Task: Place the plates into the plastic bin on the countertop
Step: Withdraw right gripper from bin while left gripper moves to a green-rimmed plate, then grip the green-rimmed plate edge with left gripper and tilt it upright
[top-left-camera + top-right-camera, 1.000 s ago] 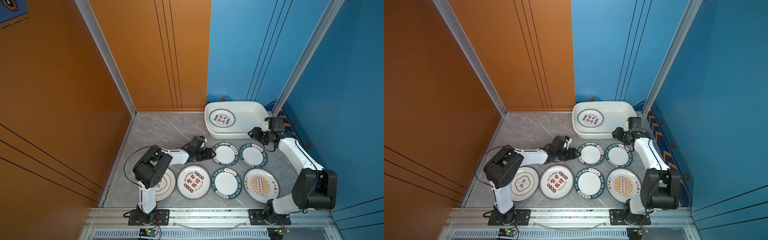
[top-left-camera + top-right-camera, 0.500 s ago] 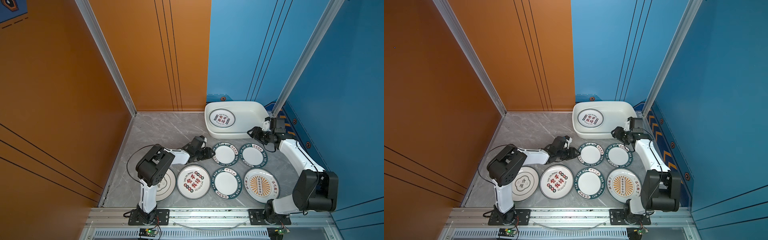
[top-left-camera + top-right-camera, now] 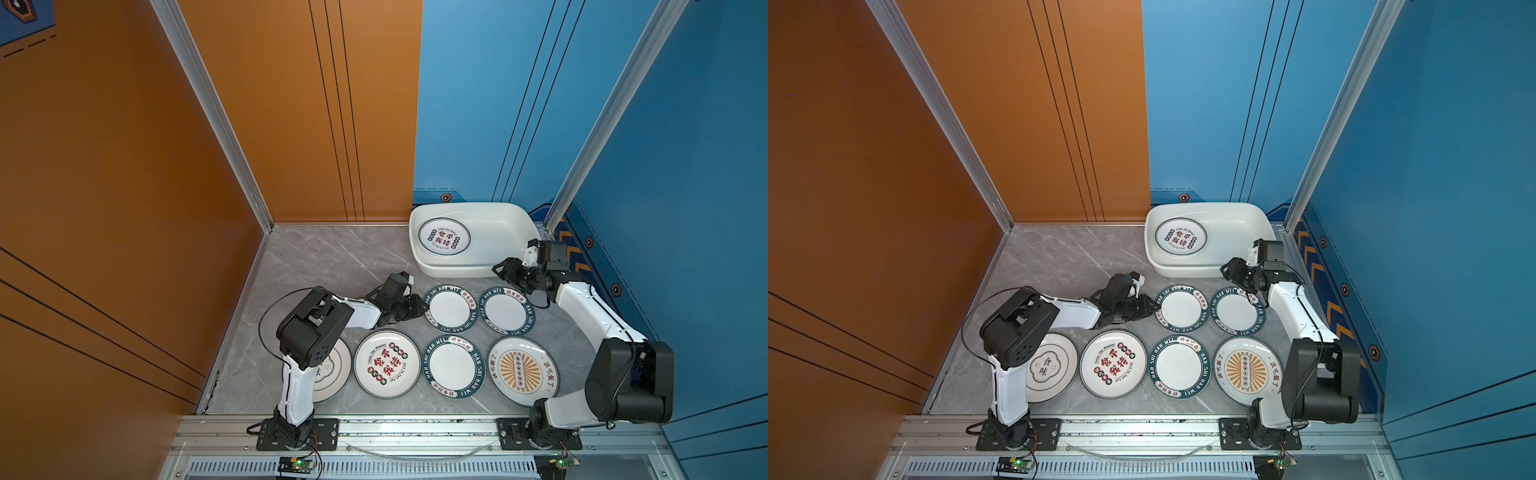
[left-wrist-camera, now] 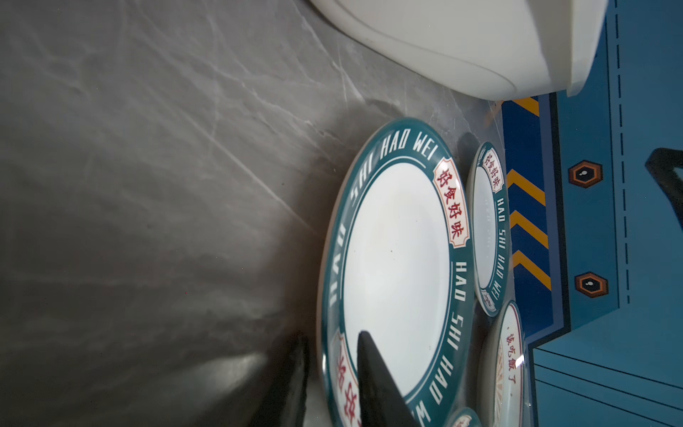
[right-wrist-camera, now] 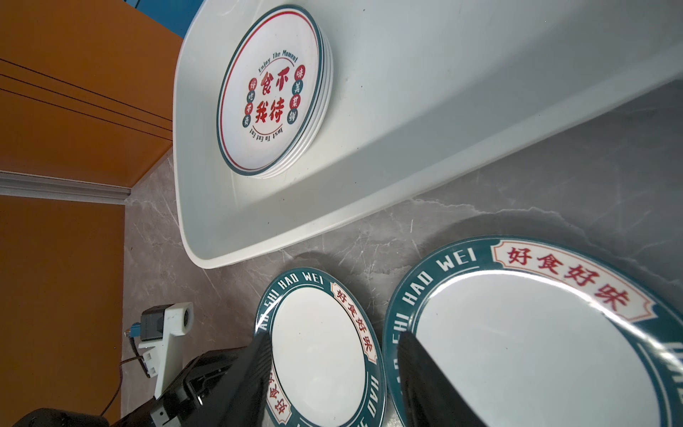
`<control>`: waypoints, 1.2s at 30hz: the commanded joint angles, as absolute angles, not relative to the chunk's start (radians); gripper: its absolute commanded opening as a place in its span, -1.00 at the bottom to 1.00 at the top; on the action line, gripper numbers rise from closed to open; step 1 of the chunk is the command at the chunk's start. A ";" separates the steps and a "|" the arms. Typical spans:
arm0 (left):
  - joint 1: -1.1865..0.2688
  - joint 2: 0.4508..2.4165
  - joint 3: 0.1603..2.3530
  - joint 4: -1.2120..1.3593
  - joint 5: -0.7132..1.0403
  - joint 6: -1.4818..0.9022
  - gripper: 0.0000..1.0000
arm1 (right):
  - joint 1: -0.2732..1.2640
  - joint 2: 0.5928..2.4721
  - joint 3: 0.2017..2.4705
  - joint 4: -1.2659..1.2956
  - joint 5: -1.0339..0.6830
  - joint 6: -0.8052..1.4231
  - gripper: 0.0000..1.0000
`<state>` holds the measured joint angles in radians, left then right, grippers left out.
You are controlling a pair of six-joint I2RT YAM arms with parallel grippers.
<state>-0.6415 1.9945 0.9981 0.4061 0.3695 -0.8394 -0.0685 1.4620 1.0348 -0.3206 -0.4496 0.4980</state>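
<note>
1. Narrow left hand (image 3: 420, 309) astride the rim of the teal-rimmed plate (image 3: 451, 309) just before the plastic bin (image 3: 457, 272); clamped or not, cannot tell.
2. Right hand (image 3: 498, 269) part open, empty, beside the bin.
3. Likely stiff, glossy, slippery, breakable: pinch the rim.

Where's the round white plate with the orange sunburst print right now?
In both top views the sunburst plate lies on the grey marble countertop, rightmost in the near row, beside a teal-rimmed white plate.

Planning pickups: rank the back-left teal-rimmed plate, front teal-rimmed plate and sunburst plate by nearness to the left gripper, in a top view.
1. Back-left teal-rimmed plate, right at the left gripper.
2. Front teal-rimmed plate, front middle.
3. Sunburst plate, front right.
</note>
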 commanded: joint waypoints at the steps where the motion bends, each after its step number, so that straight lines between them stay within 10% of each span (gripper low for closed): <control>1: -0.634 2.025 0.996 0.419 0.390 -0.844 -0.55 | -0.071 1.454 1.013 -0.299 -0.466 0.509 0.14; 18: -0.608 2.015 0.993 0.420 0.411 -0.845 -1.00 | -0.069 1.434 0.970 -0.321 -0.459 0.482 0.13; 36: -0.339 1.749 0.711 0.413 0.502 -0.781 -1.00 | -0.037 1.423 0.946 -0.256 -0.586 0.483 0.14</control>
<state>-0.3794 1.8000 0.7525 0.4461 0.4751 -0.8272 -0.0563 1.4330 0.9634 -0.3042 -0.5095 0.4938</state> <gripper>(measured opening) 0.073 0.569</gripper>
